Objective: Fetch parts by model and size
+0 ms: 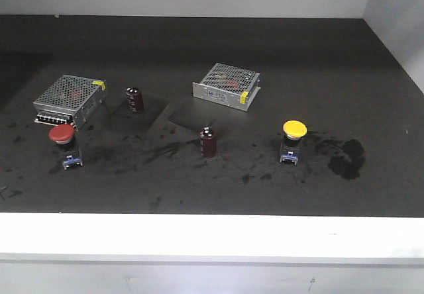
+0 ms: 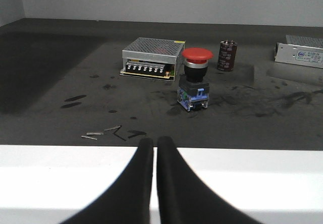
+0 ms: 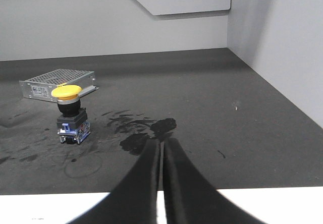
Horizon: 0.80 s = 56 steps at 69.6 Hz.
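Observation:
A red-capped push-button switch (image 1: 63,142) stands on a blue-and-grey base at the left of the dark table; it also shows in the left wrist view (image 2: 195,78). A yellow-capped switch (image 1: 293,140) stands at the right; it also shows in the right wrist view (image 3: 70,114). My left gripper (image 2: 154,142) is shut and empty, back over the white front edge, short of the red switch. My right gripper (image 3: 161,142) is shut and empty, to the right of the yellow switch and nearer the front. Neither gripper shows in the front view.
Two silver perforated power-supply boxes lie behind the switches, one at the left (image 1: 69,98) and one at centre (image 1: 227,85). Two maroon capacitors (image 1: 135,99) (image 1: 208,142) stand between them. A white ledge (image 1: 212,238) runs along the front; a grey wall (image 3: 282,47) closes the right side.

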Tool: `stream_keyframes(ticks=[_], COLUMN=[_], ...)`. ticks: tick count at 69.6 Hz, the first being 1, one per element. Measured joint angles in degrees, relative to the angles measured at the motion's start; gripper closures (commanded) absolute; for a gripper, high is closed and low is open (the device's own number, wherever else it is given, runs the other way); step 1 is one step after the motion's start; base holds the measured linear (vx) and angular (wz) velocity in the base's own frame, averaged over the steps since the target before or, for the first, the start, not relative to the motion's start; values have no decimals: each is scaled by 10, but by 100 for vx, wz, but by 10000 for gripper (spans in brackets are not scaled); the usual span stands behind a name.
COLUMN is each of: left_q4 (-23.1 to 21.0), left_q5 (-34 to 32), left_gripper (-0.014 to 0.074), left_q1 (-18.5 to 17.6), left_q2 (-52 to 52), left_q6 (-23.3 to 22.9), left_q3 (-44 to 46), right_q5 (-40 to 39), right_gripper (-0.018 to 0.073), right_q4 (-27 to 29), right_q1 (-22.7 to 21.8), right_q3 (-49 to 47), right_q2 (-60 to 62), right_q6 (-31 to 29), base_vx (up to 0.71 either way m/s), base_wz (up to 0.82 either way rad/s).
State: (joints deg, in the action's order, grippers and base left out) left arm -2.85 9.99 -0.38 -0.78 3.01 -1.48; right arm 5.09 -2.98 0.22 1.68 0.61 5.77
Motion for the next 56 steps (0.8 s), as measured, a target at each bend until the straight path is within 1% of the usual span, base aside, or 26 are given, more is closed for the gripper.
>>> stream_keyframes(ticks=[30,37,41,46,56], left_q4=[0,0,0,0,0], left_q5=[0,-10,-28,-65,-163], left_gripper=[603,603,603,603,603], left_q1=[0,0,0,0,0], left_q2=[0,0,0,0,0], left_q6=[0,0,0,0,0], left_q3=[0,0,0,0,2], right_q5=[-1,-3,-10,-32,-113], right_gripper=[568,568,568,568,568], right_q4=[1,1,2,3,7], right_q1=[0,0,0,0,0], right_q3=[0,0,0,0,0], right_q2=[0,0,0,0,0], right_q6=[5,5,5,5,5], base_vx=[0,0,0,0,0], base_wz=[0,0,0,0,0])
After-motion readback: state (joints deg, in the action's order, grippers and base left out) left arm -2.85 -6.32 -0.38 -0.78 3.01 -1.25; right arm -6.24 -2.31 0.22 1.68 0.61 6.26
